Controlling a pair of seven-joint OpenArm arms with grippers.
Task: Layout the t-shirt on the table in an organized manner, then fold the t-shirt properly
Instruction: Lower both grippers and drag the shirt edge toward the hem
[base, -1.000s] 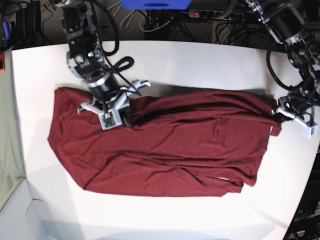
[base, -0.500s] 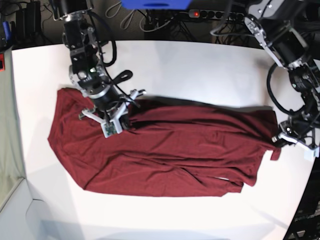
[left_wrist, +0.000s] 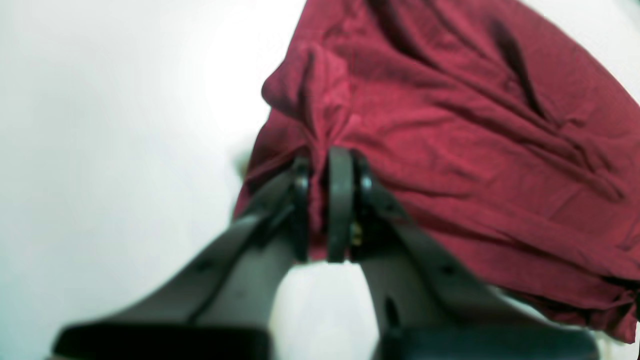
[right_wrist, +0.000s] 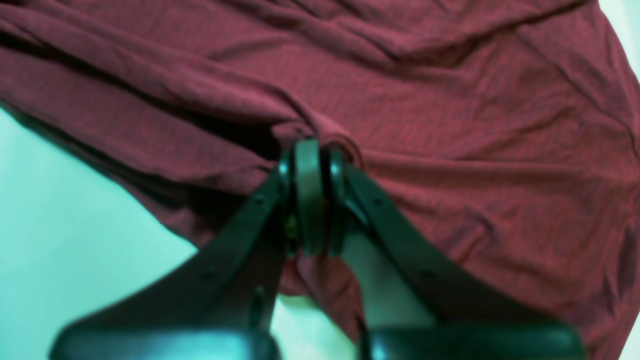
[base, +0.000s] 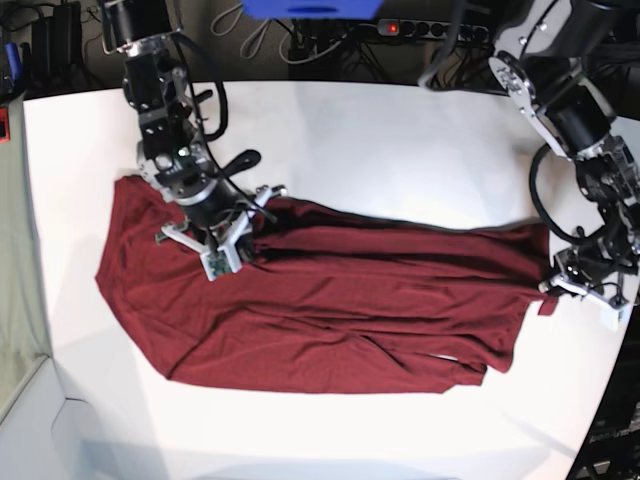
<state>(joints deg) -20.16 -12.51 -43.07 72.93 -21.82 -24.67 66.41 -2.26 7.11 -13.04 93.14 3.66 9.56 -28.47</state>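
Broadly, the shirt (base: 330, 305) lies spread across the middle of the white desk (base: 400, 140), long side running left to right in the base view, with lengthwise folds and a rumpled upper edge. Its far edge is pulled inward, so the cloth is narrower on the base view's right than on its left.

At that right end, the left tool (base: 548, 290) is clamped on a pinch of the shirt's edge; the left wrist view shows its jaws pressed together with a ridge of fabric (left_wrist: 320, 115) bunched up between them, bare desk on one side.

On the base view's left, the right tool (base: 240, 252) is closed on a fold near the shirt's upper edge. The right wrist view shows its jaws squeezed tight with cloth gathered at the tips (right_wrist: 310, 150) and creases fanning out from the grip.
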